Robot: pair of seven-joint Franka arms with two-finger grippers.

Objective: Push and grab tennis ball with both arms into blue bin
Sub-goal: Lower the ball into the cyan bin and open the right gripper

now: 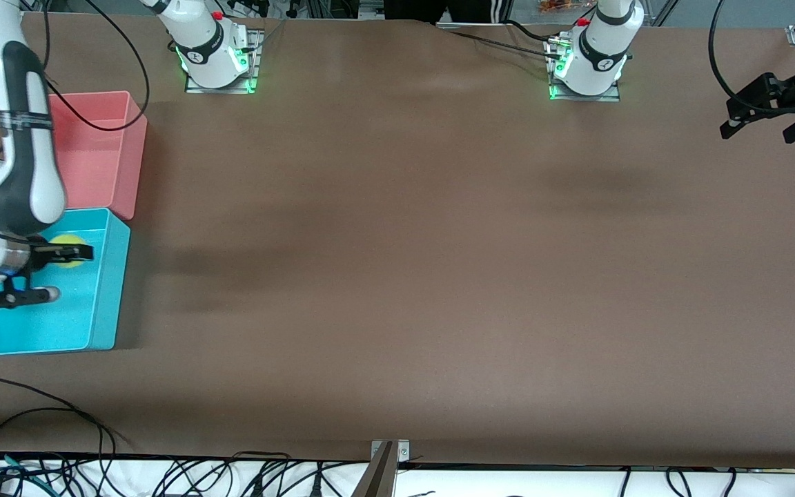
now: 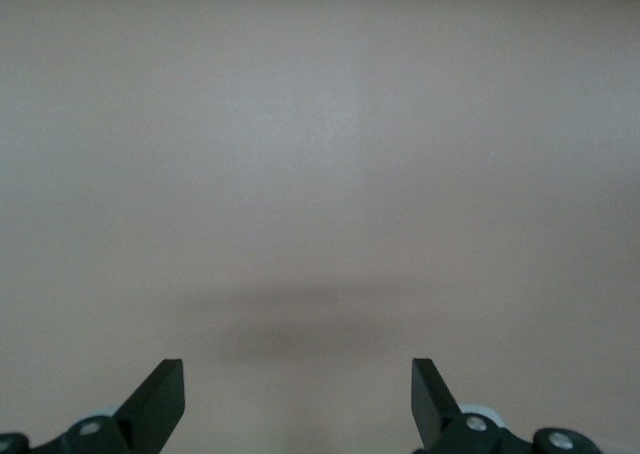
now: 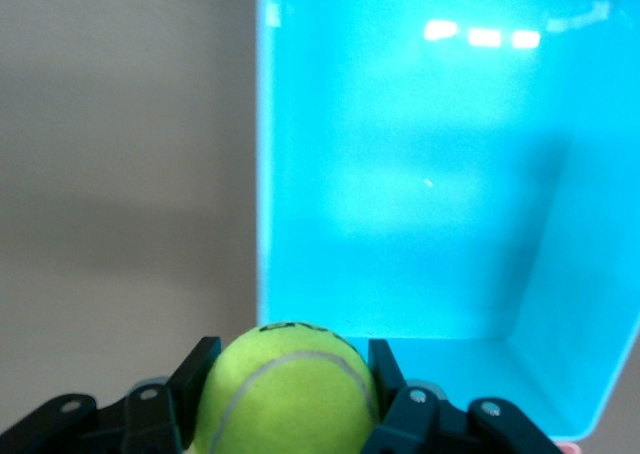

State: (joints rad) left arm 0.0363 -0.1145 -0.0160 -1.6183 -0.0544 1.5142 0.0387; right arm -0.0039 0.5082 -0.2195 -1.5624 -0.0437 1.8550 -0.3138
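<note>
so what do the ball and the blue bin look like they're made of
Ball: fuzzy yellow-green felt, matte, with a pale curved seam, so likely a felt-covered tennis ball. Blue bin: looks like smooth, hard plastic, slightly glossy, since its inner wall throws back bright light patches.

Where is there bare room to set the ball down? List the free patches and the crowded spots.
Free: the blue bin's floor under the right gripper, which is shut on the tennis ball; the brown table between the bins and the open left gripper. Crowded: the corner where the pink-red bin sits beside the blue one.
</note>
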